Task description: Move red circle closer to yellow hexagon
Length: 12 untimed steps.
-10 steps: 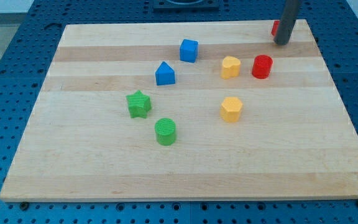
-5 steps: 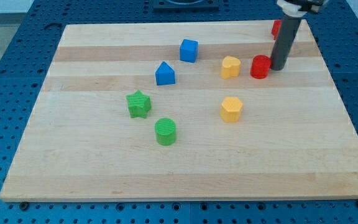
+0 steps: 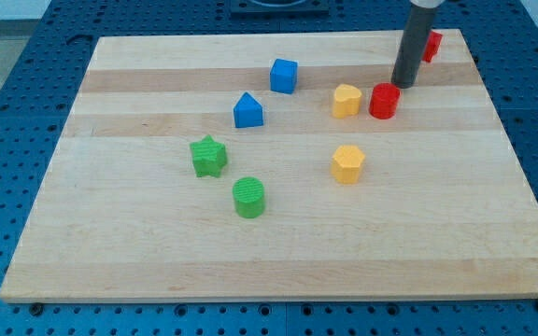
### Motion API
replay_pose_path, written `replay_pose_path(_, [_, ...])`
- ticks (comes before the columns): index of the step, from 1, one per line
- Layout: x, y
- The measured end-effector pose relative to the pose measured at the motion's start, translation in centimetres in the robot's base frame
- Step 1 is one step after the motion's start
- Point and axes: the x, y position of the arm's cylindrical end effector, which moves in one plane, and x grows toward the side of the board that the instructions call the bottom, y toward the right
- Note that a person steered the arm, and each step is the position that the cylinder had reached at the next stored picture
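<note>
The red circle (image 3: 384, 101) lies on the wooden board (image 3: 278, 252) at the upper right. My tip (image 3: 401, 86) stands just above and to the right of it, at its edge. A yellow hexagon (image 3: 347, 163) lies below the red circle, toward the board's middle. A second yellow block (image 3: 346, 100), its shape unclear, sits close to the left of the red circle with a small gap between them.
A blue cube (image 3: 284, 75) and a blue house-shaped block (image 3: 247, 110) lie at upper middle. A green star (image 3: 208, 156) and a green circle (image 3: 248, 197) lie left of centre. Another red block (image 3: 432, 45) sits at the top right corner, partly behind the rod.
My tip came from the top right corner to the red circle's right side, then shifted left and toward the board's far edge. The red circle slid a little left, toward the upper yellow block.
</note>
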Motion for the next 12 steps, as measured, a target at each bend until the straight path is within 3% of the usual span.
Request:
replay_pose_path(3, [1.6, -2.2])
replay_pose_path(4, [4.3, -2.2])
replay_pose_path(5, [1.9, -2.2])
replay_pose_path(6, [-3.8, -2.4])
replay_pose_path(7, [-3.1, -3.1])
replay_pose_path(10, [8.0, -3.2])
replay_pose_path(12, [8.8, -3.0])
